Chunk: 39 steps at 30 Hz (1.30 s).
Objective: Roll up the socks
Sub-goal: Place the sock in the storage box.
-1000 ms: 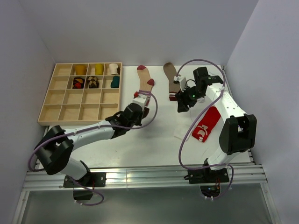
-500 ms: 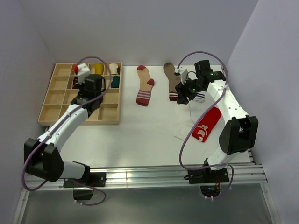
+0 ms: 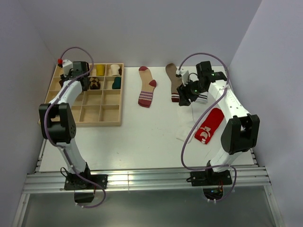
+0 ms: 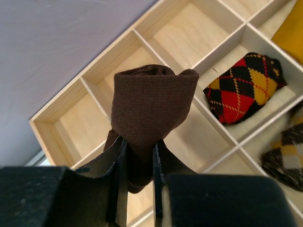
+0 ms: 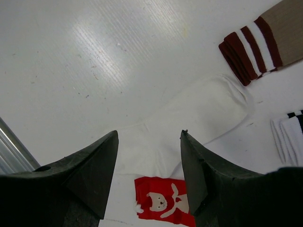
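My left gripper (image 3: pixel 75 77) is shut on a rolled dark brown sock (image 4: pixel 149 101) and holds it above the far-left compartments of the wooden tray (image 3: pixel 80 124); the jaws (image 4: pixel 138 142) pinch the roll's lower end. My right gripper (image 3: pixel 185 96) is open and empty, hovering over a flat white sock (image 5: pixel 189 123) with a red sock with a white bear mark (image 5: pixel 163 205) just beyond. On the table lie a tan-and-red sock (image 3: pixel 147 90), a brown sock with a striped cuff (image 3: pixel 173 81), the red sock (image 3: pixel 210 125) and the white sock (image 3: pixel 183 133).
The tray's back two rows hold several rolled socks, among them a red-yellow argyle roll (image 4: pixel 244 87) and a darker argyle roll (image 4: pixel 284 151). The compartments under my left gripper (image 4: pixel 85 123) are bare wood. A white sock with black stripes (image 5: pixel 289 135) lies by my right gripper.
My left arm has swung from the middle of the table to the tray's far-left back corner, carrying the rolled brown sock. My right gripper has shifted slightly and stays open.
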Motion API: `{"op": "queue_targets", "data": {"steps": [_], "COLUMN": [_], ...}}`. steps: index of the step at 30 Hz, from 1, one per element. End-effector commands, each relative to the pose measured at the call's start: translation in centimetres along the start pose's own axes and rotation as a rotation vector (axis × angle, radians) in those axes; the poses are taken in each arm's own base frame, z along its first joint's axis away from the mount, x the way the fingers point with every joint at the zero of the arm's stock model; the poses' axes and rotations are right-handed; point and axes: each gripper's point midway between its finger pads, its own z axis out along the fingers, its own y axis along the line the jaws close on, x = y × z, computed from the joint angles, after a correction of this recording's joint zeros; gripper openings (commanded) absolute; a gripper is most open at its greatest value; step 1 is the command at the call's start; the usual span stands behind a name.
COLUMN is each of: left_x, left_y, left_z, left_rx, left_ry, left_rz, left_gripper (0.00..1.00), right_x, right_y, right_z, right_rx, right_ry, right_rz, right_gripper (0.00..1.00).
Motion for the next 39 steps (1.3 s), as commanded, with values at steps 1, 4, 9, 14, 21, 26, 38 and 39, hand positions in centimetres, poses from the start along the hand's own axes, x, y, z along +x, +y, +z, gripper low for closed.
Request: {"op": "queue_targets", "data": {"steps": [1,4,9,14,21,26,38,39], "left_x": [-1.5,0.0,1.8,4.4,6.9,8.6,7.6,7.0], "left_y": [-0.1,-0.9,-2.5,-3.8,-4.9,-5.6,-1.7,-1.2], "left_z": [0.8,2.9,4.7,5.9,6.4,6.2,3.7,3.4], "left_rx": [0.018,0.026,0.045,0.067,0.107,0.159,0.075,0.071], "left_ry": [0.029,0.081,0.155,0.229,0.306,0.376,0.353,0.338], "left_rz": [0.031,0.085,0.15,0.186,0.229,0.276,0.271,0.267], "left_gripper": [0.0,0.0,0.0,0.0,0.0,0.0,0.0,0.0], "right_x": [-1.2,-0.9,-0.4,0.3,0.9,1.5,1.4,1.4], "right_y": [-0.7,-0.8,-1.0,-1.1,-1.5,-1.5,-1.1,-1.1], "right_z": [0.2,0.8,1.6,2.4,3.1,3.6,3.7,3.8], "right_rx": [-0.006,-0.021,-0.035,-0.055,-0.057,-0.066,-0.09,-0.091], "right_ry": [-0.033,-0.023,-0.011,0.004,0.018,0.025,0.019,0.018], "right_rz": [-0.03,-0.028,-0.028,-0.022,-0.014,-0.001,0.005,0.007], "right_gripper": [0.62,0.62,0.62,0.62,0.61,0.61,0.61,0.61]}}
